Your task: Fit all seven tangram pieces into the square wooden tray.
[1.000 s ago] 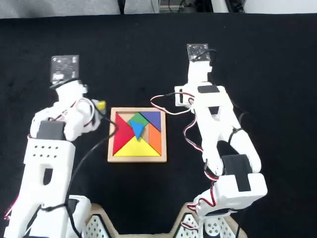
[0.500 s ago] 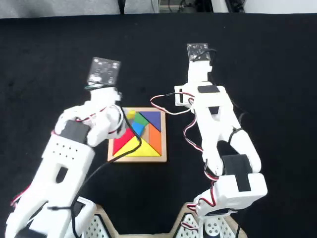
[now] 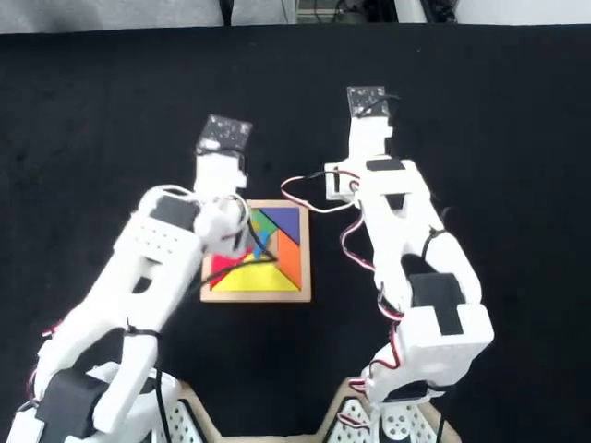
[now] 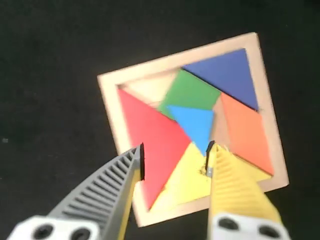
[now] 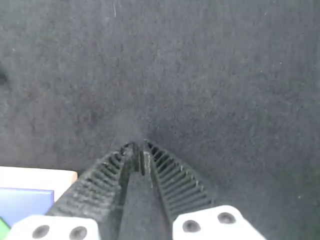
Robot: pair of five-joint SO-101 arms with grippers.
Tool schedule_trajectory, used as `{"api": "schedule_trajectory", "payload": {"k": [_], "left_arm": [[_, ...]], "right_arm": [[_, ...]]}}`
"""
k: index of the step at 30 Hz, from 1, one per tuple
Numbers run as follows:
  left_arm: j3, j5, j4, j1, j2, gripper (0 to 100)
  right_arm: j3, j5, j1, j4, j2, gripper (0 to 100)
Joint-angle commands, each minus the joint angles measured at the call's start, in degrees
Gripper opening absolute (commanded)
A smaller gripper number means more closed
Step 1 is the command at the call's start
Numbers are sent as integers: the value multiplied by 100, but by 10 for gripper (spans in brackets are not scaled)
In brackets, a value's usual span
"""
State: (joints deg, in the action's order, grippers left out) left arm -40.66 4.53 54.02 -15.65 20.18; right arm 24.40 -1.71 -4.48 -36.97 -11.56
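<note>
Left gripper [image 4: 175,154]: jaws apart, empty, above the tray [image 4: 106,95]. Right gripper [image 5: 136,151]: jaws together, empty, over the worktop [image 5: 210,75] at the tray's 1 o'clock.

The left arm [image 3: 162,249] covers the tray's [image 3: 268,296] upper-left corner in the high view. The red piece [image 3: 216,265] barely peeks out.

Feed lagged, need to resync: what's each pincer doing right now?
Left pincer: open, empty, above the tray.
Right pincer: closed, empty, over the black cloth.
</note>
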Motion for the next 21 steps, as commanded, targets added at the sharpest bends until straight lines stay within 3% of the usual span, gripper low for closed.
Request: {"api": "schedule_trajectory", "payload": {"k": [1,5,10,14,21], "left_arm": [[-752,475,-1231,-189,97,198],[-1095,976,-2268,-171,44,30],[-1191,1424,-1890,-497,97,49],[-1165,1134,-1802,-1033,62,30],[-1156,1134,-2374,-1358,26,31]], "right_arm": [[-295,-35,62,105,40,11],[-303,-35,62,114,40,11],[-338,-35,62,211,40,11],[-321,-35,88,273,40,11],[-215,-35,193,281,40,11]]}}
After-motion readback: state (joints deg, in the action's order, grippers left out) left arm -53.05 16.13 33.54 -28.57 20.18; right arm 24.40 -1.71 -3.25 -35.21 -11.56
